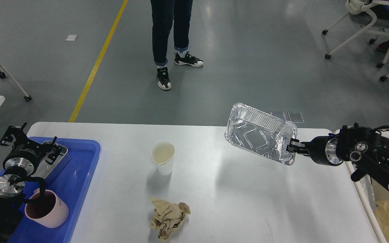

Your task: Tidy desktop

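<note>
A: Where is the desktop (214, 189)?
B: It fills the lower middle of the frame, a wide white top with rounded corners, running from the blue tray (79, 175) at lower left to the cream bin (361, 189) at the right edge.

A: What is the right gripper (291, 147) doing?
B: It sits at right of centre, pinched onto the right-hand rim of a foil tray (258, 135). The foil tray is off the desktop, tilted so its open side faces the camera, with its shadow on the white surface below.

A: And the left gripper (14, 133)?
B: Far left, above the blue tray's back corner. Its fingers are spread wide open. Just beside it, inside the blue tray, lies a metal container (54, 160).

A: Anything else in that blue tray?
B: A pink mug (47, 209) stands upright near the lower left corner, dark inside.

A: What lies loose on the desktop?
B: A white paper cup (163, 162) stands upright left of centre, its rim dented. Near the bottom edge, below the cup and apart from it, sits a crumpled brown paper wad (169, 217).

A: And beyond the table?
B: Grey floor with a yellow line (96, 64) at upper left, a person's legs (167, 33) in jeans and sneakers at top centre, and white office chairs (366, 20) at upper right.
</note>
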Motion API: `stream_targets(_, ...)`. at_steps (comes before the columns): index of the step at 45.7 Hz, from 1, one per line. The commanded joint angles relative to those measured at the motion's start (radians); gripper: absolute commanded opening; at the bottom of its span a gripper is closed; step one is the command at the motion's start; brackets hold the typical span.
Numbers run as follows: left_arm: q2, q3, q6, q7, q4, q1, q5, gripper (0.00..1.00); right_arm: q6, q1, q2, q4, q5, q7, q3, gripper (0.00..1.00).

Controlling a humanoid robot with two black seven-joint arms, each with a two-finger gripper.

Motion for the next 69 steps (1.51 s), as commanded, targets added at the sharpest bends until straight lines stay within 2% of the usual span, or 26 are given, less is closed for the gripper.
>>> stream_targets(1, 0.000, 0.001, 0.007, 0.002, -0.002, -0.004, 0.002, 0.97, 0.002, -0.002, -0.027, 0.094, 0.000, 0.043, 0.000, 0.00)
stream_targets(15, 0.010, 0.003, 0.009, 0.003, 0.000, -0.020, 0.005, 0.97, 0.008, -0.022, -0.036, 0.246, -0.002, 0.051, -0.007, 0.00)
stream_targets(29, 0.004, 0.001, -0.005, -0.004, -0.003, -0.072, 0.003, 0.97, 0.011, -0.023, -0.037, 0.254, -0.154, 0.043, -0.080, 0.00)
stream_targets(38, 0.004, -0.008, -0.016, -0.020, -0.009, -0.135, 0.000, 0.97, 0.013, -0.026, -0.054, 0.262, -0.157, 0.048, -0.096, 0.00)
stream_targets(41, 0.004, -0.010, -0.040, -0.023, -0.009, -0.145, 0.000, 0.97, 0.020, -0.026, -0.054, 0.276, -0.155, 0.049, -0.098, 0.00)
stream_targets(47, 0.004, -0.014, -0.169, -0.026, -0.009, -0.143, -0.009, 0.97, 0.071, -0.026, -0.054, 0.285, -0.147, 0.049, -0.095, 0.00)
stream_targets(50, 0.004, -0.017, -0.201, -0.030, -0.006, -0.143, -0.015, 0.97, 0.076, -0.026, -0.057, 0.285, -0.147, 0.049, -0.095, 0.00)
stream_targets(58, 0.002, -0.099, -0.223, -0.128, -0.008, -0.145, -0.014, 0.97, 0.077, -0.028, -0.088, 0.293, -0.146, 0.049, -0.093, 0.00)
stream_targets(62, 0.004, -0.096, -0.225, -0.182, -0.009, -0.145, -0.012, 0.97, 0.079, -0.035, -0.106, 0.293, -0.146, 0.049, -0.093, 0.00)
stream_targets(69, 0.011, -0.092, -0.214, -0.210, 0.000, -0.145, 0.000, 0.97, 0.079, -0.068, -0.140, 0.312, -0.146, 0.048, -0.092, 0.00)
